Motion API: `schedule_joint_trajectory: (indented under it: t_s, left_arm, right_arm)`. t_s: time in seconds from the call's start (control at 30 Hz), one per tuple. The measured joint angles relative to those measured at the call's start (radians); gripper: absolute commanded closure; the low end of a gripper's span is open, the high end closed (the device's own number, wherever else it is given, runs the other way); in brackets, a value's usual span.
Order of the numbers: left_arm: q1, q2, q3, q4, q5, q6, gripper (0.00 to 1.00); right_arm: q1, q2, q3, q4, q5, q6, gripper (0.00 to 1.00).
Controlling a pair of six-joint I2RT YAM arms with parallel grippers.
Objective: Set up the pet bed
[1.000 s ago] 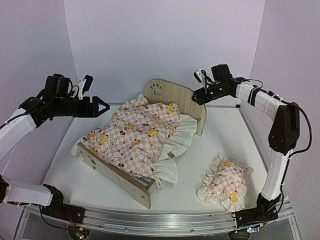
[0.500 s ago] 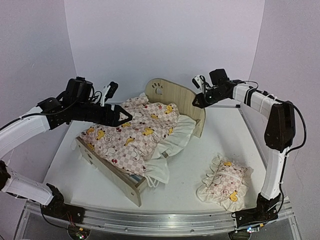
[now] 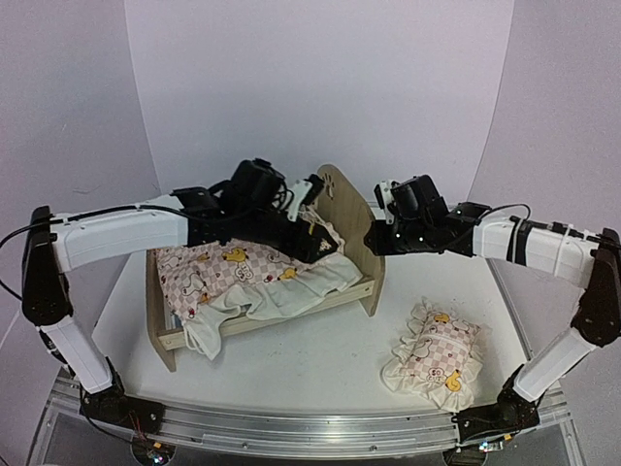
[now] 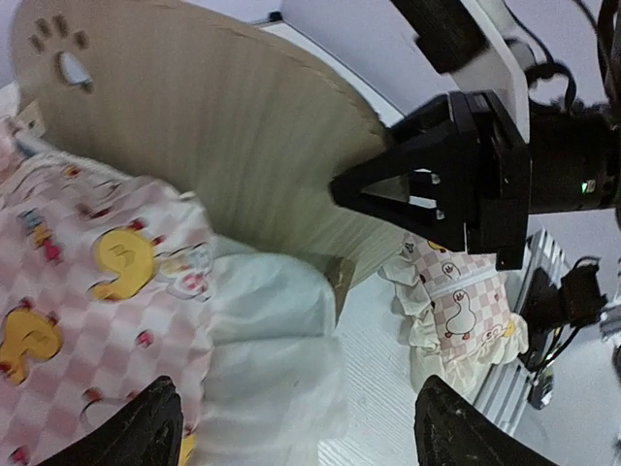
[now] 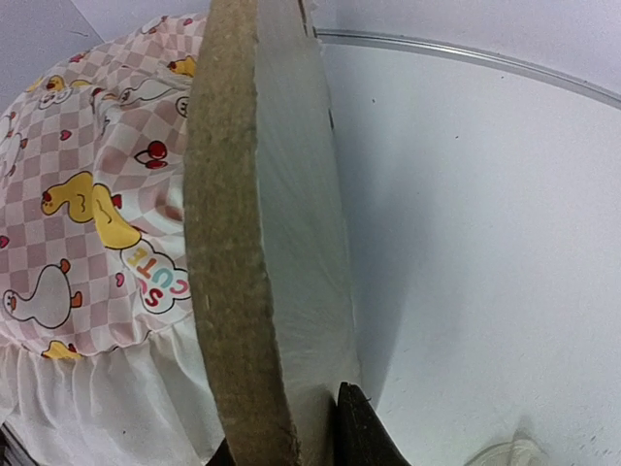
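Quilt [image 3: 243, 277] spread on bed [image 3: 351, 216]; pillow [image 3: 435, 354] on table [image 3: 437, 277], not yet placed. Right gripper [image 4: 338, 186] clamps bed; left gripper [image 4: 296, 413] gapes open.

pet bed [image 4: 213, 136] – light wood, smooth matt face with fine grain; headboard edge at centre of the right wrist view is raw, rough and fibrous. quilt [image 3: 243, 267] and pillow [image 3: 435, 351] – soft matt printed cloth, white frills. table [image 3: 320, 374] matt white. right gripper [image 4: 335, 186] matt black plastic.
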Motion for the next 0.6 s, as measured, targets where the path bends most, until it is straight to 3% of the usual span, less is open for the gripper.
schedule_joint_trajectory:
  t_s: [0.1,0.2,0.3,0.43,0.6]
  left_arm:
    - [-0.108,0.084,0.008,0.053,-0.066,0.074,0.10]
    - [-0.186,0.164,0.013,0.073,-0.140,0.150,0.05]
    - [-0.216,0.228,0.024,0.072,-0.217,0.229,0.07]
    - [-0.224,0.294,0.053,0.069,-0.325,0.298,0.24]
    - [-0.225,0.319,0.071,0.069,-0.433,0.337,0.62]
  right_arm:
    - [0.026,-0.064,-0.090,0.067,0.003,0.023,0.79]
    - [0.022,-0.080,-0.106,0.073,-0.004,0.014,0.93]
    - [0.014,-0.080,-0.106,0.072,-0.016,-0.002,0.95]
    - [0.005,-0.081,-0.105,0.071,-0.035,-0.023,0.98]
    - [0.000,-0.082,-0.105,0.074,-0.042,-0.036,1.00]
